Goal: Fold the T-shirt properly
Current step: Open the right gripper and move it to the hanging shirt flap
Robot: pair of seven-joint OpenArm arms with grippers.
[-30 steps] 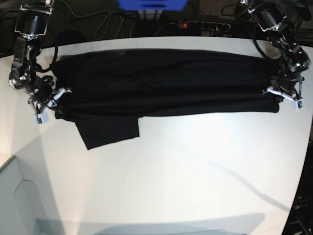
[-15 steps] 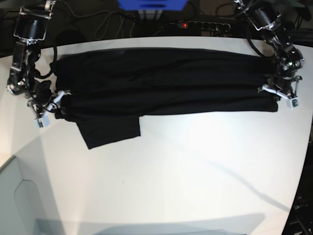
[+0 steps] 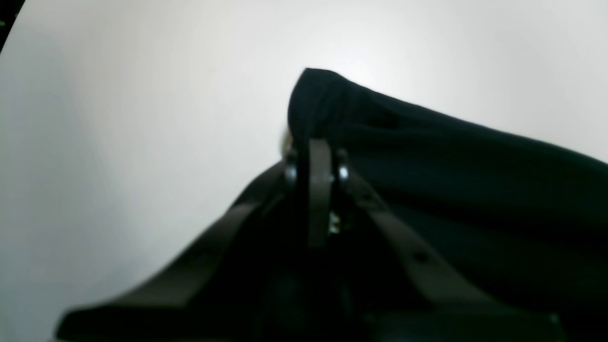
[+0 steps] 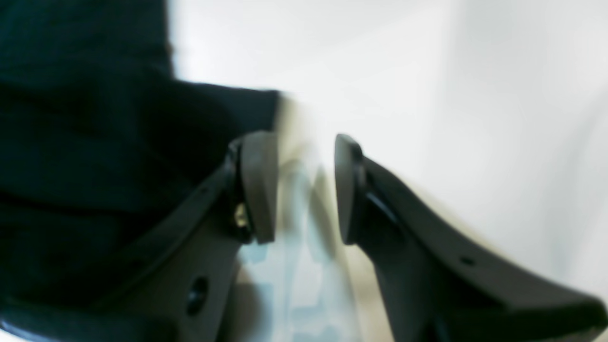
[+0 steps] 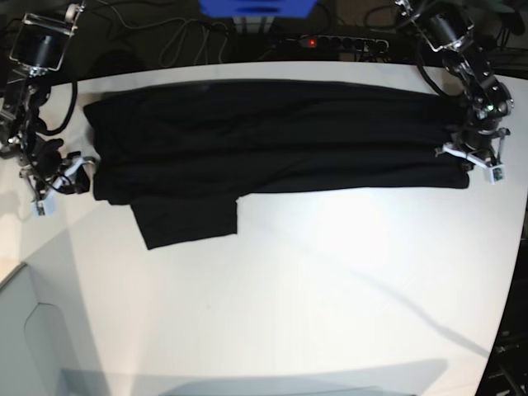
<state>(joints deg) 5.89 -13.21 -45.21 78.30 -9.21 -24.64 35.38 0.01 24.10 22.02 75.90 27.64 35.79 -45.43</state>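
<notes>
Jaws: right gripper (image 4: pixel 304 190) parted with only bare table (image 5: pixel 330 289) between them; left gripper (image 3: pixel 317 164) pinched on T-shirt (image 5: pixel 272 136) edge.
T-shirt: long band across table's far side, one sleeve hanging nearer.
Advice: release the left corner flat, then tuck that sleeve.

I work in what looks like a robotics lab or test room. My two arms are mounted at the far corners of a plain white counter (image 5: pixel 330 280). Behind it lie loose cables (image 5: pixel 173 33), a black power strip (image 5: pixel 338 41) with a lit red switch, and a blue box (image 5: pixel 256 8).
</notes>
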